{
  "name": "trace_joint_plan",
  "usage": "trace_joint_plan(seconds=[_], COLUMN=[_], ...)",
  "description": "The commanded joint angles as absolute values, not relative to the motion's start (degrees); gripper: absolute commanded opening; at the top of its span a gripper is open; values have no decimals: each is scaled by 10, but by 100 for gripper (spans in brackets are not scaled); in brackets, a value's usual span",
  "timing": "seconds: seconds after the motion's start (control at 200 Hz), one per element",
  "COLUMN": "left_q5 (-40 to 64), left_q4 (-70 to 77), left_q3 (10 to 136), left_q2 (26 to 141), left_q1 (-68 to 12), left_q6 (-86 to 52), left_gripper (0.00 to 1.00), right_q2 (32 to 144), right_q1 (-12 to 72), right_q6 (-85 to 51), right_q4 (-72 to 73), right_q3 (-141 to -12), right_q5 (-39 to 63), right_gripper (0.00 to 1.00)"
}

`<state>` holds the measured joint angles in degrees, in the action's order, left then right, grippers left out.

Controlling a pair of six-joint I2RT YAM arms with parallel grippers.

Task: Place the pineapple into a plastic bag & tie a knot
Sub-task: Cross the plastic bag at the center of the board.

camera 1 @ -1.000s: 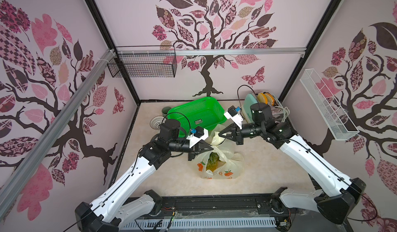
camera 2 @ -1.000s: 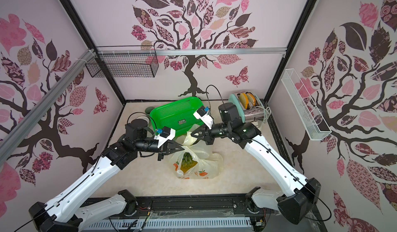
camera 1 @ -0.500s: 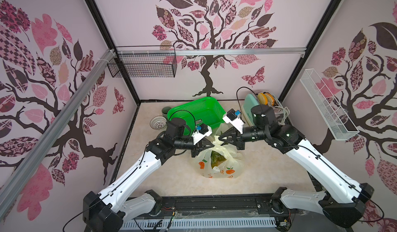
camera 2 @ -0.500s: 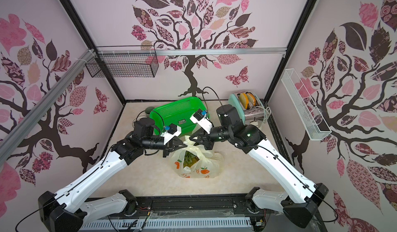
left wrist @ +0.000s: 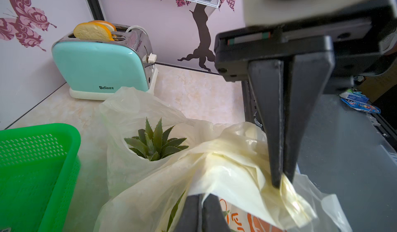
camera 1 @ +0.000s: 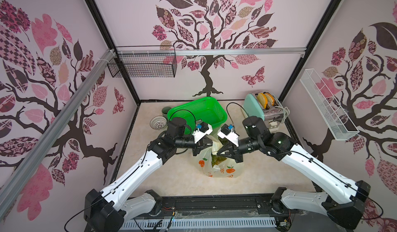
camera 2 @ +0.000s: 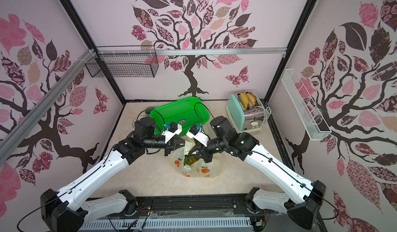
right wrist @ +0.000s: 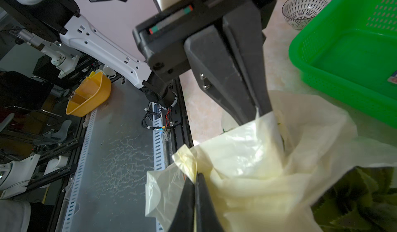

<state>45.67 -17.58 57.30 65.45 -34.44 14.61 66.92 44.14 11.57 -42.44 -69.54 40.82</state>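
L claw (right wrist: 263, 112) & R claw (left wrist: 281, 181), each clamped on plastic bag (camera 1: 225, 170) handle, meet tip-to-tip just above pineapple (left wrist: 154, 142).

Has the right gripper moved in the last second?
Yes. In a top view the right gripper has moved away from the toaster, toward the front rail, shut on the plastic bag.

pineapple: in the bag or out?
In. The green-crowned pineapple sits inside the mouth of the translucent pale-yellow plastic bag, film around it. No knot yet: left hand and right hand each pinch bag film.
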Motion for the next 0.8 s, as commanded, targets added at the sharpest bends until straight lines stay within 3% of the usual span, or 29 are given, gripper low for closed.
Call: trace_joint_plan(seconds=[0.0, 0.67, 0.795], left_q5=[451, 468, 463], left_q4=[-149, -151, -183], left_q3=[571, 580, 581], left_q2=[657, 641, 639], left_q1=[-345, -345, -345], left_q6=[135, 108, 132], left_gripper=[0, 0, 0], right_q2=[669, 679, 679], right_q1=[456, 465, 465], right_q6=[114, 42, 11], right_q4=[-413, -296, -251], right_q3=[-683, -585, -570], right_q5=[405, 117, 112], right_gripper=[0, 0, 0])
